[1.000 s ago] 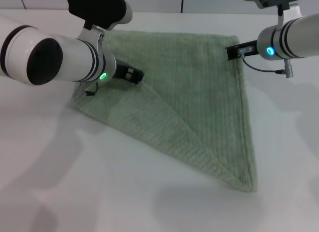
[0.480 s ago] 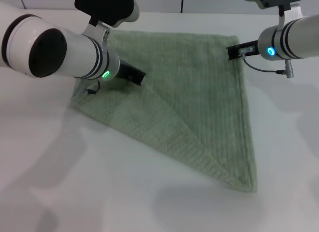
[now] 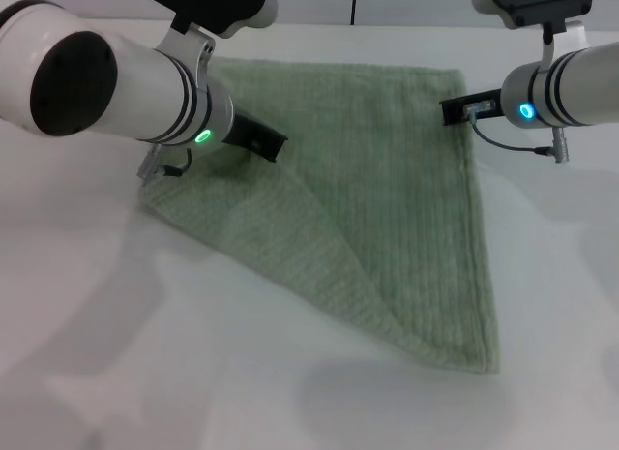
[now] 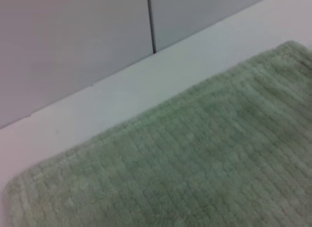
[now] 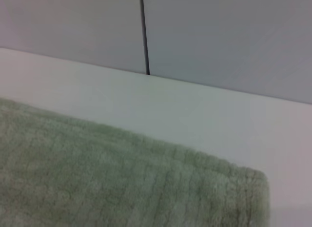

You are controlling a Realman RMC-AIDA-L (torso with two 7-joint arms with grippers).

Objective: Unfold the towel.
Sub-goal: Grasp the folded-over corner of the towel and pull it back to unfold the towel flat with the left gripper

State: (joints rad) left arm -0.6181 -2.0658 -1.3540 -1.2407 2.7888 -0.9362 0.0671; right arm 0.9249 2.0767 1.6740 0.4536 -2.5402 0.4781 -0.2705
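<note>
The pale sage-green towel [image 3: 387, 208] lies on the white table [image 3: 145, 353], with its front left corner folded over. One point is near the front right, and the long fold runs from the left arm toward it. My left gripper [image 3: 261, 140] is low over the far left end of that fold. My right gripper [image 3: 456, 109] is at the towel's far right corner. The left wrist view shows the towel's ribbed surface [image 4: 204, 168] and a hemmed edge. The right wrist view shows a towel corner [image 5: 146, 188] close up.
A grey panelled wall [image 3: 406, 3] with a dark vertical seam runs behind the table's far edge. It also shows in the left wrist view [image 4: 73, 41] and the right wrist view [image 5: 219, 36]. Bare table surface lies in front of and left of the towel.
My left arm has moved a little toward the far side and right over the towel's fold. The towel's left part has shifted slightly. My right arm has barely moved.
</note>
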